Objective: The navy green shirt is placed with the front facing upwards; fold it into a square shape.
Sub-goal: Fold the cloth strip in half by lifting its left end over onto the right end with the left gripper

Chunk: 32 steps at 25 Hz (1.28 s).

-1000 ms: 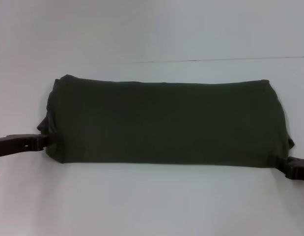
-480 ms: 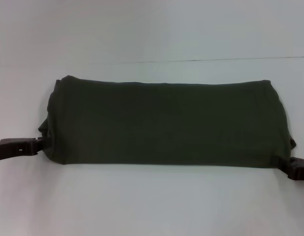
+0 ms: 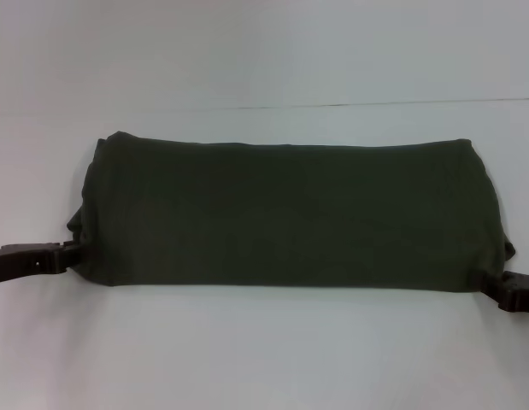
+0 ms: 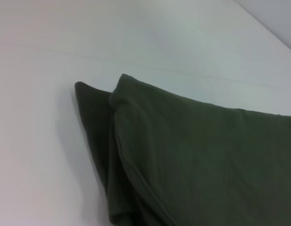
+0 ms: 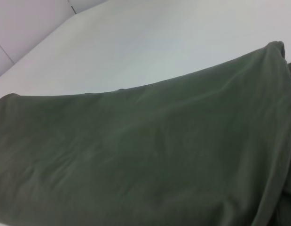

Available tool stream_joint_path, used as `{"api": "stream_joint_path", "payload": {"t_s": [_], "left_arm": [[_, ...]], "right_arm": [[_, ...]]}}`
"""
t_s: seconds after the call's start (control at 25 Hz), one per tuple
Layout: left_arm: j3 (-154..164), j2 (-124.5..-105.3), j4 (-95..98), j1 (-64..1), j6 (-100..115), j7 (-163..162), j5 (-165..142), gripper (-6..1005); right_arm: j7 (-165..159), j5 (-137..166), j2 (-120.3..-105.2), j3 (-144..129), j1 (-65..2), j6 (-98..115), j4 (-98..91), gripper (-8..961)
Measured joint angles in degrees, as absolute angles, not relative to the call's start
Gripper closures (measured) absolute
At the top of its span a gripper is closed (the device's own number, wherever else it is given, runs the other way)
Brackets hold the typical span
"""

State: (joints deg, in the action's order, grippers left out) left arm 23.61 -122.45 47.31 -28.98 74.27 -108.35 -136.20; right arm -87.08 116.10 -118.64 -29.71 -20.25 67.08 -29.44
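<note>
White table (image 3: 264,359), unlettered folded shirt (image 3: 290,213)

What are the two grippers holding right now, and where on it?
It cannot be told. The left gripper and right gripper each meet a near corner of the folded navy green shirt, but the grip is hidden.

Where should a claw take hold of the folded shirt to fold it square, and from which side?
Probably at a short end. The navy green shirt lies as a long flat band across the table, so a near corner of an end, approached from outside, could be carried over. The left claw and right claw sit there.
</note>
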Motion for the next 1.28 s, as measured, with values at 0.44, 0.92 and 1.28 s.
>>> {"api": "stream_joint_path", "payload": {"t_s": [0.44,0.92,1.28], "left_arm": [[23.38,-122.43,47.28,-28.85,74.65,-109.26,-136.54,562],[23.38,-122.35,47.32,-28.67,74.26,-110.8,-139.36,135],[23.88,-122.43,47.3,-28.81,74.58,-112.19,-139.46,142]], "right_arm": [[-86.91,116.62,-118.66,-29.7,-20.39,67.16,-29.49,874],[-86.92,116.64,-118.73,-29.95,-20.39,67.16,-29.48,873],[-86.92,116.65,-118.65,-30.32,-20.48,67.16,-29.44,880]]}}
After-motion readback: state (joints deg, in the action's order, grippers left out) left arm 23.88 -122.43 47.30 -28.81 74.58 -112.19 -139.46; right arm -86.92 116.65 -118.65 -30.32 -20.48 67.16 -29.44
